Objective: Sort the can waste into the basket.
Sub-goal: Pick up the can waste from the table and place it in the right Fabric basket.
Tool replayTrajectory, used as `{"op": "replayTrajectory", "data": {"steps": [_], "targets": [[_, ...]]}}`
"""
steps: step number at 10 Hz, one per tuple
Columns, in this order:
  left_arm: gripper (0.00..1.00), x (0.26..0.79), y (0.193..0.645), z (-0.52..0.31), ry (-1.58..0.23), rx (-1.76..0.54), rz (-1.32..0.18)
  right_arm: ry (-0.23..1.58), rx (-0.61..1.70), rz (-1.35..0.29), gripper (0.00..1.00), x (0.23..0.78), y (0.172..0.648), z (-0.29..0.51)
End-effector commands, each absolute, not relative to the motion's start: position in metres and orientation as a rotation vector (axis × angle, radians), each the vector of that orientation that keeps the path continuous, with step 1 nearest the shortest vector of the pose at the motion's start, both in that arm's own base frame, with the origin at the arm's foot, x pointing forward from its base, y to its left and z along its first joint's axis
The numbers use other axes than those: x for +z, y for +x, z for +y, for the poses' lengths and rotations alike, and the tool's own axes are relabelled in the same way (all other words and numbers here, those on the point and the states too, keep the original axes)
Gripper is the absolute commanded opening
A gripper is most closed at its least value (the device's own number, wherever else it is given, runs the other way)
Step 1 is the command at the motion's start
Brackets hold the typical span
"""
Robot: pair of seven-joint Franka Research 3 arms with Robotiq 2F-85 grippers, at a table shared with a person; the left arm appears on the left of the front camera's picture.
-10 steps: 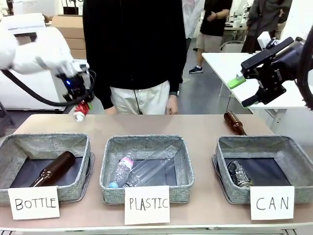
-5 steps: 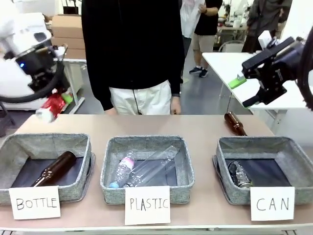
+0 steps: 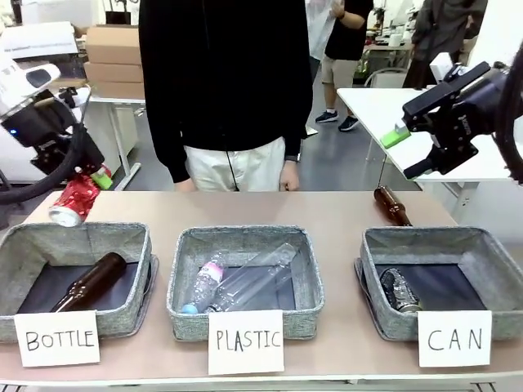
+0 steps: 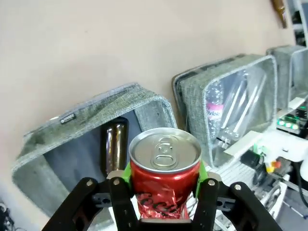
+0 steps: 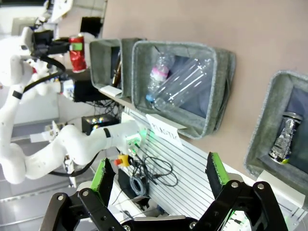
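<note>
Left gripper (image 4: 163, 195) clamped on red can (image 4: 165, 161), can's lower body hidden behind jaws. Can hangs near BOTTLE basket (image 3: 82, 233) far rim, height unclear. Right gripper (image 3: 406, 153) wide, empty. Black-silver can (image 3: 398, 290) in CAN basket (image 3: 441, 237), partly hidden by wall.

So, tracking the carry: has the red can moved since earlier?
Yes: the red can, in the left gripper, went left, now over the far rim of the BOTTLE basket.

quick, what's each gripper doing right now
left gripper: closed on the red can, held in the air.
right gripper: open, holding nothing.
</note>
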State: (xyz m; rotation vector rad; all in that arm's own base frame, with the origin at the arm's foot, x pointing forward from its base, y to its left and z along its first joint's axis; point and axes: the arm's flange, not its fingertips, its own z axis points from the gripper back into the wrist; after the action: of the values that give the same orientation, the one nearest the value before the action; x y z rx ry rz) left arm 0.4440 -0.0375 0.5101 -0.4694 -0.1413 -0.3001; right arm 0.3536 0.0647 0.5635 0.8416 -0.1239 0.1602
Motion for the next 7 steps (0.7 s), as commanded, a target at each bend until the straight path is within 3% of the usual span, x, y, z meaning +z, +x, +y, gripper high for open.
{"op": "replayTrajectory", "data": {"steps": [1, 4, 7], "targets": [[0.50, 0.524, 0.454, -0.087, -0.452, -0.498, -0.244, 0.779, 0.162, -0.195, 1.00, 0.594, 0.337, 0.050], [0.50, 0.575, 0.473, -0.272, -0.332, -1.025, -0.428, 0.685, -0.084, -0.281, 1.00, 0.599, 0.271, -0.046], [0.50, 0.554, 0.416, -0.432, -0.470, -1.396, -0.533, 0.727, -0.414, -0.392, 1.00, 0.574, 0.167, -0.148]]}}
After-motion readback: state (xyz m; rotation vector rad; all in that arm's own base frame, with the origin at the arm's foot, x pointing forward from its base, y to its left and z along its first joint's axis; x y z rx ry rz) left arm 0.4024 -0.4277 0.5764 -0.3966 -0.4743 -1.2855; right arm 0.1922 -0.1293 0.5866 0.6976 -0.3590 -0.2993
